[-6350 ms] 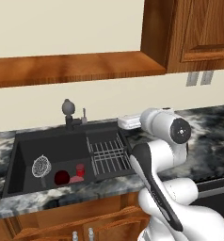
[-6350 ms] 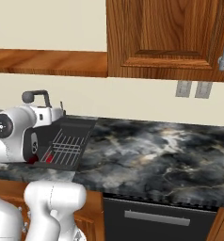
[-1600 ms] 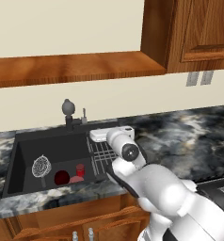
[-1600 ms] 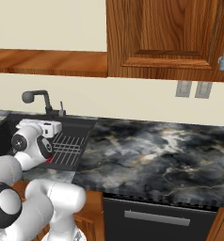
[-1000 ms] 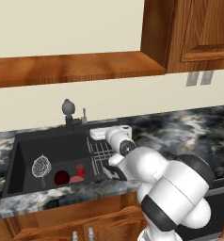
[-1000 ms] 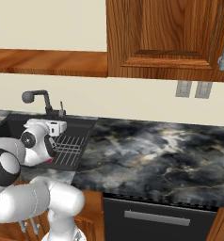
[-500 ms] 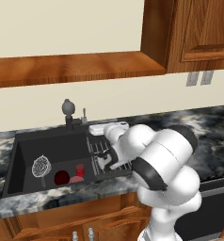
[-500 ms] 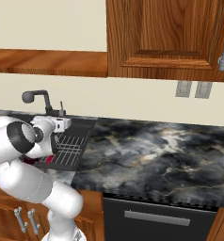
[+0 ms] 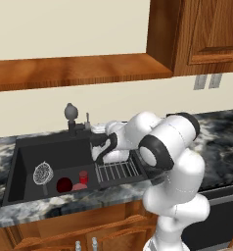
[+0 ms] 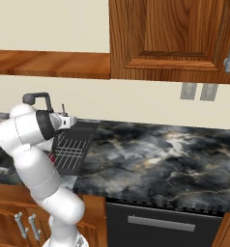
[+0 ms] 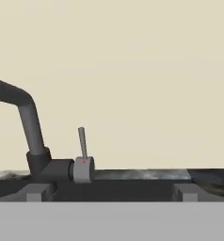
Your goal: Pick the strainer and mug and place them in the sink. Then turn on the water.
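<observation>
Cream wall [image 9: 64, 29], wooden cabinets [image 10: 170, 38], dark marbled counter [image 10: 160, 154].

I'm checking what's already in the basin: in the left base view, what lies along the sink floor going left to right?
Strainer → mug → small red thing → wire rack, all inside the sink.

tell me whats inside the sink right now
In the sink: the strainer at the left, the mug beside it, a small red thing, and a wire rack. The arm covers the basin's back right corner.
</observation>
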Available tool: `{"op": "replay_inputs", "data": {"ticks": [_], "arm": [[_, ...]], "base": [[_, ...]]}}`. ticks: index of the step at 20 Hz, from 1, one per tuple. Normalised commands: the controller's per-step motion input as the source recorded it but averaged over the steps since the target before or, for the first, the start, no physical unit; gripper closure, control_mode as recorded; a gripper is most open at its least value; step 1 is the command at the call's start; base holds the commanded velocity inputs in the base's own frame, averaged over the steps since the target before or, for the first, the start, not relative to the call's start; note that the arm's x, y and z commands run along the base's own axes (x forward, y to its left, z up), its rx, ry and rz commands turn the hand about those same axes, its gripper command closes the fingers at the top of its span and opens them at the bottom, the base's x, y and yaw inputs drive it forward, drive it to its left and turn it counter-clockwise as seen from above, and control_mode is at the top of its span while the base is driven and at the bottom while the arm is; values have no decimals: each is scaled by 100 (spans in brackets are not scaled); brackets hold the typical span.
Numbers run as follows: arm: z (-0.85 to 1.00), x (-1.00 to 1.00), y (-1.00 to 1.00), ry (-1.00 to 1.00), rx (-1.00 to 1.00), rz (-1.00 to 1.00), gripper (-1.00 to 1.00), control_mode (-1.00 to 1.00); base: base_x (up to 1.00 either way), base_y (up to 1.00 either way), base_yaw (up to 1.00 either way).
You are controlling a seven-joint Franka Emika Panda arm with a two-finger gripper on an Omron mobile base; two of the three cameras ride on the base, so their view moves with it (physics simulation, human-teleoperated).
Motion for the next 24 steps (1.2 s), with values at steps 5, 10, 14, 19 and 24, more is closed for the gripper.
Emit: {"op": "replay_inputs", "data": {"ticks": [5,10,14,19,24], "arm": [[-23,24,0,0,0,0,-100,-100],[-26,8,0,-1,0,0,-100,-100],[-19,12,0,0,0,0,-100,-100],[-16,17,0,0,0,0,-100,-100],[-12,20,0,0,0,0,-100,-100]], "base": [[0,0,0],[0,0,0],[0,0,0],[0,0,0],[0,0,0]]}}
